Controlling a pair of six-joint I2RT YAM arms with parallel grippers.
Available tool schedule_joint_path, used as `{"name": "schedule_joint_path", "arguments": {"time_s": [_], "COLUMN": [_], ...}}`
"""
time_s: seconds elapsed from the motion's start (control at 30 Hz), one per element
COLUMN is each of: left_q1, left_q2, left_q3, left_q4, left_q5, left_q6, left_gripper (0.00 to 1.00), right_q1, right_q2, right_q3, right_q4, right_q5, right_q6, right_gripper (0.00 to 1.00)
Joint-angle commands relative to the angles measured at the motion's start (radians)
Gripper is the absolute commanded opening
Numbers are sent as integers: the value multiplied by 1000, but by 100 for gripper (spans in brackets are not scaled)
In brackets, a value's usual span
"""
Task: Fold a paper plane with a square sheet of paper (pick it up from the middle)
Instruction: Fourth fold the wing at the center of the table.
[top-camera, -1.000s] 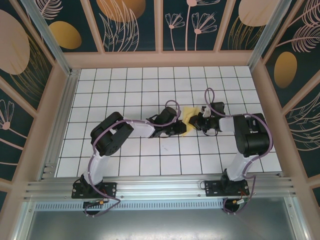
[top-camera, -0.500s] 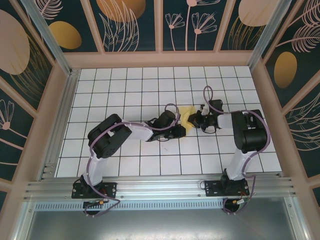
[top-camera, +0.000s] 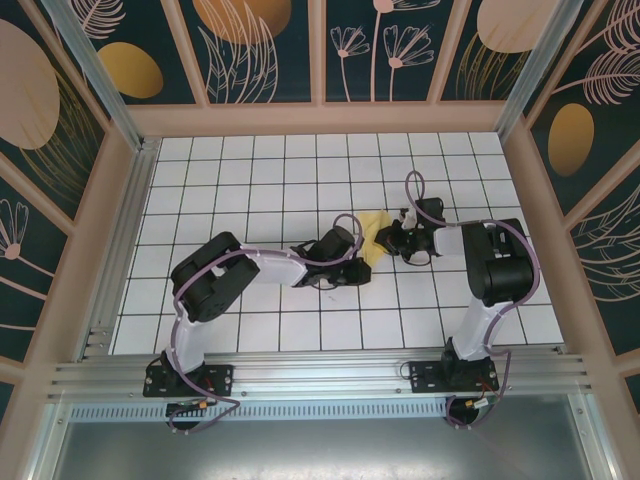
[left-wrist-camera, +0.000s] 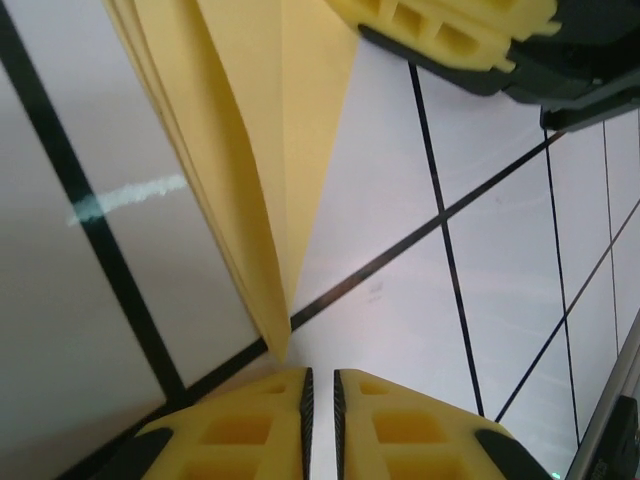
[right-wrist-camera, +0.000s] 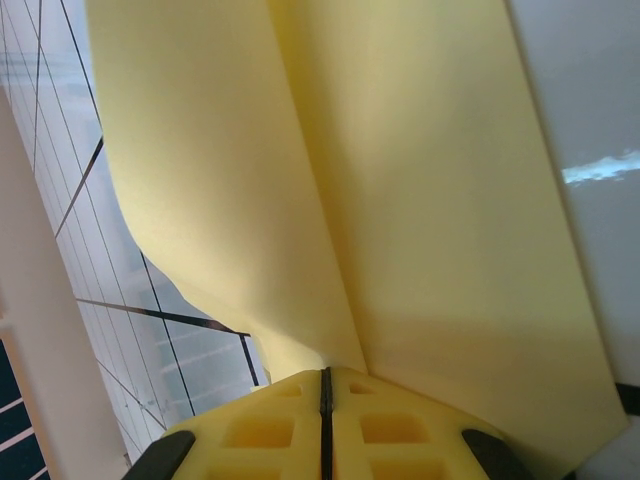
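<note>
Yellow, pale and thin: the paper plane (top-camera: 374, 236), already creased into a narrow pointed dart, several stacked layers fanning along one long edge in the left wrist view. Lies low over the white grid table (top-camera: 250, 180), directly in front of the right gripper (top-camera: 393, 241) and reaching away from its fingertips toward the left gripper (top-camera: 362, 262). Clamped at the wide rear end by the right gripper, jaws pressed flat together, with the centre crease running straight into the seam between them and the two flaps spreading up and away to either side. Across the plane from the right gripper, the left gripper's fingers (left-wrist-camera: 400, 420) drawn almost together, a dark slit between and nothing visibly in it. Pointed nose ending right at the edge of one finger, whether touching or just clear impossible to tell. Probably near weightless in the hand, so no lifting effort, but limp away from the creases, quick to sag, curl or spring open wherever unsupported. Smooth too, likely to slide out of a loose pinch, and easily dented or torn by a hard squeeze or a sideways tug. Stiffest along the spine, where the layers stack — judged the safest place to take hold, close to the right gripper's own pinch, not out at the flimsy nose or on a single loose flap. Best gripped lightly, flat across the fold, with no twisting between the two arms.
</note>
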Motion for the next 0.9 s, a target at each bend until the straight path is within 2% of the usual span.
{"name": "schedule_joint_path", "arguments": {"time_s": [0.0,0.13,0.3,0.63,0.87], "left_q1": [-7,-4,6,7,7], "left_q2": [-81,-75,9,90,59], "left_q3": [-3,50,121,129,40], "left_q4": [-19,9,-22,-44,-29], "left_q5": [-15,-105,-158,-138,-165], "left_q6": [-7,-32,-45,-42,-80], "left_gripper": [18,20,13,10,9], "right_q1": [11,11,12,11,6], "right_q2": [51,54,56,42,-70], "right_q3": [-12,-11,-8,-11,-31], "right_q4": [-81,-81,-80,-53,17], "right_q5": [109,108,101,41,-42], "right_q6": [-2,-4,-4,-26,-30], "right_gripper": [10,10,9,9,13]}}
